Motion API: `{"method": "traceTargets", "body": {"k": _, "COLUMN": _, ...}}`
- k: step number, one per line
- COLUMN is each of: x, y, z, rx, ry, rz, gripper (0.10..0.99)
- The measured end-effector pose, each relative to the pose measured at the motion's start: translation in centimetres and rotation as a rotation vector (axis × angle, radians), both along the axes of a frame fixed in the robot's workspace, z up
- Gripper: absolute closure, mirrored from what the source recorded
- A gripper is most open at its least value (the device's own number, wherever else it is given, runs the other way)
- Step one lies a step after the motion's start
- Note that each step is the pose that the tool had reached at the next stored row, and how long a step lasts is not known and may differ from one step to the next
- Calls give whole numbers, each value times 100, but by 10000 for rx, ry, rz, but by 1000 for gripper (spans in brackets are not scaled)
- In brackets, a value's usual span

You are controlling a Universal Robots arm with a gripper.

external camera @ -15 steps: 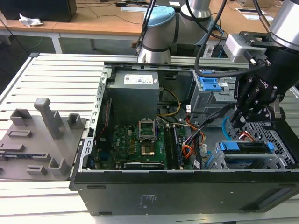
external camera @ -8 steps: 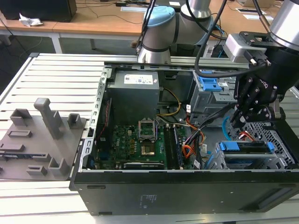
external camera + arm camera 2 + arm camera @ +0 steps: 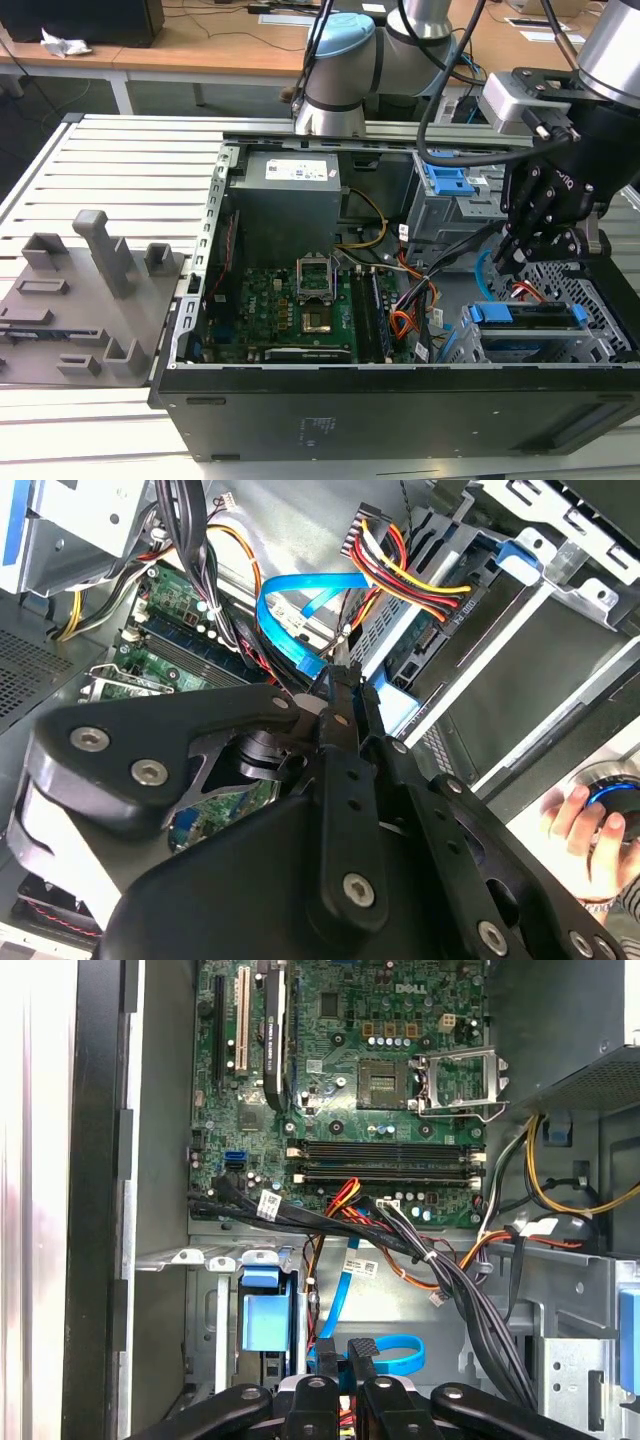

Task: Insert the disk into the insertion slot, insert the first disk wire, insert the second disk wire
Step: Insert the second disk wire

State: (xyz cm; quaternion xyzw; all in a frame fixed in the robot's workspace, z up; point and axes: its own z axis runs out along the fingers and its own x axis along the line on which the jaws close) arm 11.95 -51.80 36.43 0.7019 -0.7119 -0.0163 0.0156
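On the exterior view's left, a grey plastic fixture (image 3: 85, 300) with upright blocks lies on the slatted table (image 3: 120, 160). In the middle stands the open computer case (image 3: 400, 400), with the green motherboard (image 3: 280, 315) on its floor and the grey power supply (image 3: 290, 205) behind it. On the exterior view's right, the disk (image 3: 527, 316) already sits inside the insertion slot (image 3: 590, 320), its blue carrier edge facing the motherboard. The tool (image 3: 520, 250) hangs just above this corner of the slot. In both wrist views its fingers (image 3: 340, 715) are closed together on the end of a flat blue cable (image 3: 290, 620), which curves in a loop near the disk's rear connector. A bundle of red, yellow and black wires (image 3: 400, 565) runs to the disk beside it. A person's hand (image 3: 590, 830) shows outside the case in the second wrist view.
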Motion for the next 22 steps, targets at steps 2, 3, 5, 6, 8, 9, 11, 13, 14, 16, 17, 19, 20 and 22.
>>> {"method": "traceTargets", "body": {"k": 2, "x": 0, "y": 0, "z": 0, "rx": 0, "ry": 0, "rz": 217, "gripper": 925}}
{"method": "traceTargets", "body": {"k": 3, "x": 0, "y": 0, "z": 0, "rx": 1, "ry": 0, "rz": 480, "gripper": 925}}
{"method": "traceTargets", "body": {"k": 5, "x": 0, "y": 0, "z": 0, "rx": 0, "ry": 0, "rz": 733, "gripper": 925}}
{"method": "traceTargets", "body": {"k": 6, "x": 0, "y": 0, "z": 0, "rx": 0, "ry": 0, "rz": 859, "gripper": 925}}
{"method": "traceTargets", "body": {"k": 8, "x": 0, "y": 0, "z": 0, "rx": 0, "ry": 0, "rz": 887, "gripper": 925}}
{"method": "traceTargets", "body": {"k": 9, "x": 0, "y": -5, "z": 0, "rx": 0, "ry": 0, "rz": 888, "gripper": 925}}
{"method": "traceTargets", "body": {"k": 11, "x": -1, "y": -35, "z": 0, "rx": 0, "ry": 0, "rz": 888, "gripper": 925}}
{"method": "traceTargets", "body": {"k": 13, "x": -3, "y": -89, "z": -1, "rx": 5, "ry": 0, "rz": 889, "gripper": 925}}
{"method": "traceTargets", "body": {"k": 14, "x": -3, "y": -114, "z": -1, "rx": 10, "ry": -1, "rz": 888, "gripper": 925}}
{"method": "traceTargets", "body": {"k": 16, "x": -3, "y": -170, "z": -11, "rx": 36, "ry": -2, "rz": 881, "gripper": 925}}
{"method": "traceTargets", "body": {"k": 17, "x": 2, "y": -189, "z": -21, "rx": 38, "ry": -2, "rz": 877, "gripper": 925}}
{"method": "traceTargets", "body": {"k": 19, "x": 17, "y": -211, "z": -39, "rx": 37, "ry": -1, "rz": 867, "gripper": 925}}
{"method": "traceTargets", "body": {"k": 20, "x": 37, "y": -237, "z": -61, "rx": 39, "ry": 0, "rz": 857, "gripper": 925}}
{"method": "traceTargets", "body": {"k": 22, "x": 49, "y": -258, "z": -73, "rx": 38, "ry": 0, "rz": 856, "gripper": 925}}
